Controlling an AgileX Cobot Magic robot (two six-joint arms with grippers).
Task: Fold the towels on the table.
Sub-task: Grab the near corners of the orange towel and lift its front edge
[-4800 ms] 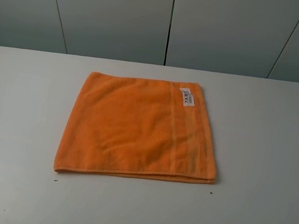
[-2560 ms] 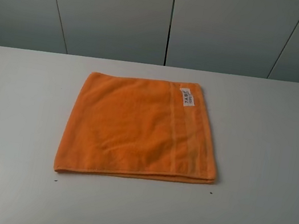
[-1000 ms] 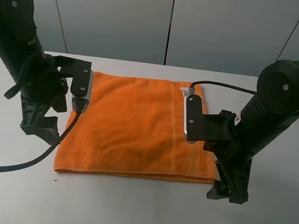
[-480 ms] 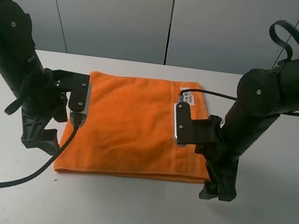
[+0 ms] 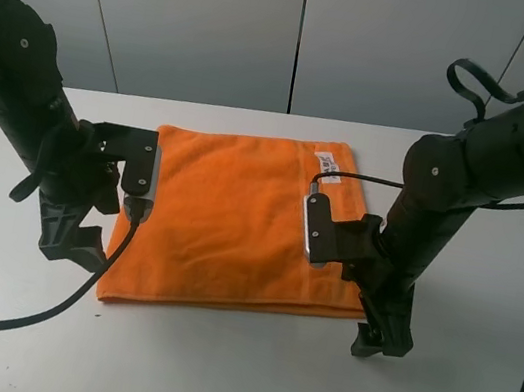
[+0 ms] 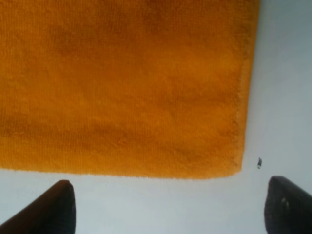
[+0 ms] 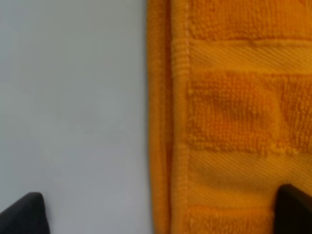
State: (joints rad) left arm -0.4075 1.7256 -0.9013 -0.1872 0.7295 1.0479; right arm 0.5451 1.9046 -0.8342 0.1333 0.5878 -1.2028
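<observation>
Table (image 5: 229,383): white and flat, much bigger than the cloth, with bare room on every side of it.
Towel (image 5: 227,220): one orange terry piece, lying flat in the middle of the table between the two arms.
Left gripper (image 6: 170,207): jaws wide apart and holding nothing. It is low over bare table just short of the towel's near left corner, which lies ahead between the fingertips.
Right gripper (image 7: 158,212): jaws spread wide, nothing in them. It straddles the towel's near edge, one fingertip over the table and the other over the cloth.
Woven band (image 7: 229,56): flat strips running along the right edge. The near edge looks doubled, though I cannot be sure.
Label (image 5: 330,157): small and white, at the far right corner.
Speck (image 6: 259,162): a dark dot on the table just off the left corner.
Step in hand: probably lining up to pinch the near corners.
Doing it well: bring both grippers down level, catch every layer at the edge, close fully before lifting, then raise both sides together so the cloth carries over square.
</observation>
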